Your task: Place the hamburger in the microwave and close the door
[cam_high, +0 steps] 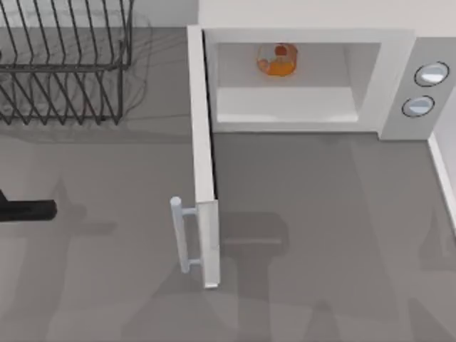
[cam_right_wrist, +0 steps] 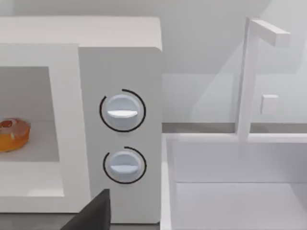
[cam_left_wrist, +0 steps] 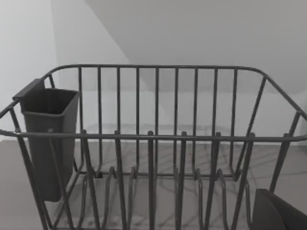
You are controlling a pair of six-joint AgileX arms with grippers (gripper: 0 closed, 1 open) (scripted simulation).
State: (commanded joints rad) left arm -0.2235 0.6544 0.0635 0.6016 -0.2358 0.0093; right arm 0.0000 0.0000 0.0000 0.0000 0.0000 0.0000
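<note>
Standing at the table's [cam_high: 100, 285] far left is a black wire rack [cam_high: 64, 64]; in the left wrist view a dark cup-like holder [cam_left_wrist: 48, 139] hangs on the rack's side wall, and I cannot tell whether anything lies inside it. A dark piece of the left arm [cam_high: 25, 209] shows at the left edge of the top view; whether its jaws are released or clenched cannot be told. Farther right, the door [cam_high: 203, 157] stands wide open, edge-on, its pale bar handle [cam_high: 179, 235] at the near end. The microwave [cam_high: 399, 78] holds the hamburger [cam_high: 278, 60] on its cavity floor, toward the back. Two round knobs [cam_high: 425, 89] sit on its grey panel. Right of the microwave, the right wrist view shows a white sink [cam_right_wrist: 230, 163]. The right arm's jaws cannot be judged.
</note>
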